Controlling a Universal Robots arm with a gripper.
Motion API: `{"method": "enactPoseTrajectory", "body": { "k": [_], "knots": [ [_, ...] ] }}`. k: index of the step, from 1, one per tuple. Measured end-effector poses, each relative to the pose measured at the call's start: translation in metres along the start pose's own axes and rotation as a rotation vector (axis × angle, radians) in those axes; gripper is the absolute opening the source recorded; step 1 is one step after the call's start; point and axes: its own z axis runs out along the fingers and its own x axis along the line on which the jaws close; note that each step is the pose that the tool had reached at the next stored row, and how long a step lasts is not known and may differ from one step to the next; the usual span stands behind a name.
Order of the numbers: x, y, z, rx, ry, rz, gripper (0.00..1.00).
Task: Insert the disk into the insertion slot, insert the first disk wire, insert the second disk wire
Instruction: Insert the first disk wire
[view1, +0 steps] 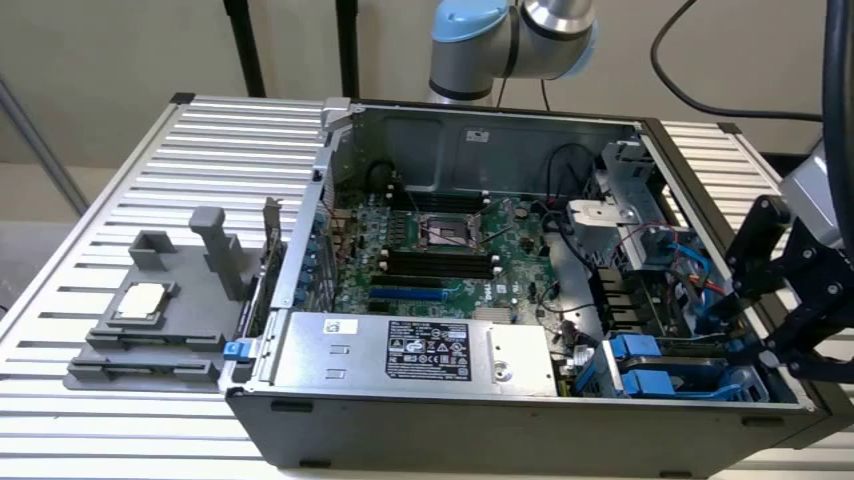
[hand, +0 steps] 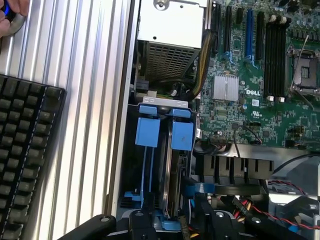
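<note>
1. Tabletop (view1: 94, 200): slatted aluminium. It carries the PC case (view1: 441, 430), which lies on its side with the panel off, so the arm can reach in from above.
2. Power supply (view1: 414, 350) runs along the case's near wall in the exterior view. The drive bay (view1: 667, 375) is just beside it, toward the exterior view's right. Neighbour only, not the target.
3. Grey fixture (view1: 147, 330) at the exterior view's left holds a chip, parked well apart from the work. Keyboard (hand: 25, 160) lies on the slats beside the case.
4. The disk (hand: 174, 165) stands edge-on in the bay. Its blue carrier tab (hand: 181, 136) is level with the neighbouring tab (hand: 148, 132). I read that as seated in the slot (a judgement, since depth is hard to see).
5. Gripper (hand: 172, 222) hangs over the bay end opposite the tabs, presumably the connector side. Fingers (hand: 140, 227) look apart, with nothing visibly clamped.
6. Blue cable (view1: 687, 262) and red wires (hand: 295, 190) lie loose near the bay. Can't tell whether either is plugged into the disk.
</note>
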Motion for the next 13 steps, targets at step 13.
{"method": "enactPoseTrajectory", "body": {
  "k": [13],
  "knots": [
    [0.0024,-0.0039,0.0065,0.0001,-0.057,-0.04,0.45]
  ]
}}
